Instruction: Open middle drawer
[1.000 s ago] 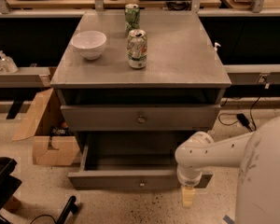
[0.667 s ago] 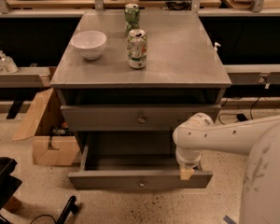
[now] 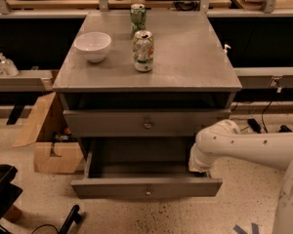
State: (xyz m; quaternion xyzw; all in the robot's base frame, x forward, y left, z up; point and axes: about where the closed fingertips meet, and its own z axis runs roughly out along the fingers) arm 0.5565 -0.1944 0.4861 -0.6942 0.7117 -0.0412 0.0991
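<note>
The wide, shallow grey middle drawer [image 3: 112,187] stands pulled well out from the grey metal desk [image 3: 185,57], its plain grey inside open to view and its small round brass knob [image 3: 147,191] facing forward. The narrower grey drawer [image 3: 107,123] above it is closed.

Over the last second the white arm has lifted. Its hand [image 3: 200,168] hung below the drawer front at the right end, and it now sits higher, at the drawer's right edge just behind the front. Whether the hand is spread or pressed together I cannot tell.

The drawer front has not shifted in that time, so the pull looks finished, and the arm has reached in over the drawer's right edge.

On the desk, the white ceramic bowl [image 3: 93,45] and two green-and-white drink cans [image 3: 143,51] are upright.
</note>
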